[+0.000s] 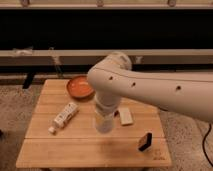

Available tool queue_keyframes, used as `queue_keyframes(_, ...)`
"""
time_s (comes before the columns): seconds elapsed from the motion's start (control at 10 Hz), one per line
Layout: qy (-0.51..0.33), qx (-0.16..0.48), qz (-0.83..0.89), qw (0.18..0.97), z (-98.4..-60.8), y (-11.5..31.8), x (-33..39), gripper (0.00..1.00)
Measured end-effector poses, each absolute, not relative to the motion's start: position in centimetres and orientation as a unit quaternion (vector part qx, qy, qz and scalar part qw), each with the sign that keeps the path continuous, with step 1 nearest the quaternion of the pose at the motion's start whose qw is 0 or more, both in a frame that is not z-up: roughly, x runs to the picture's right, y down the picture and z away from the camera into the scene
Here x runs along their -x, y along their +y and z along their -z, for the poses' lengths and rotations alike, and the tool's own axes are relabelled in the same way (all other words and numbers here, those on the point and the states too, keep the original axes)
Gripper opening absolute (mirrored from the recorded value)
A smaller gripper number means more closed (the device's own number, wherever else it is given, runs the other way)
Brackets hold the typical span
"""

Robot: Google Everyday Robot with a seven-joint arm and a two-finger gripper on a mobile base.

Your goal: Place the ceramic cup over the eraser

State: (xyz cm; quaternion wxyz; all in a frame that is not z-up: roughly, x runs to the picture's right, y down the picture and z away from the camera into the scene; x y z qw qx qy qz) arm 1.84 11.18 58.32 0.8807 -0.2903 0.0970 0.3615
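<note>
The ceramic cup (103, 125), whitish and tumbler-shaped, hangs upright under my wrist near the middle of the wooden table (65, 150). My gripper (104, 116) is shut on it, largely hidden by the big white arm reaching in from the right. The eraser (145, 141), a small black block, stands near the table's front right corner, to the right of the cup and a little closer to the front edge, apart from it.
An orange bowl (80, 87) sits at the back of the table. A white labelled bottle (64, 116) lies on its side left of the cup. A white rectangular block (126, 116) lies just right of the cup.
</note>
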Motion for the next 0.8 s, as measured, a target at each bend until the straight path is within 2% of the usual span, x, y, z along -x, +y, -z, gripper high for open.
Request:
queue_keyframes(0.3, 0.132, 0.272, -0.42, 0.856, -57.6, 11.0, -8.6, 0.0)
queue_keyframes(0.8, 0.199, 0.268, -0.48, 0.811, -59.2, 11.5, -15.8, 0.0)
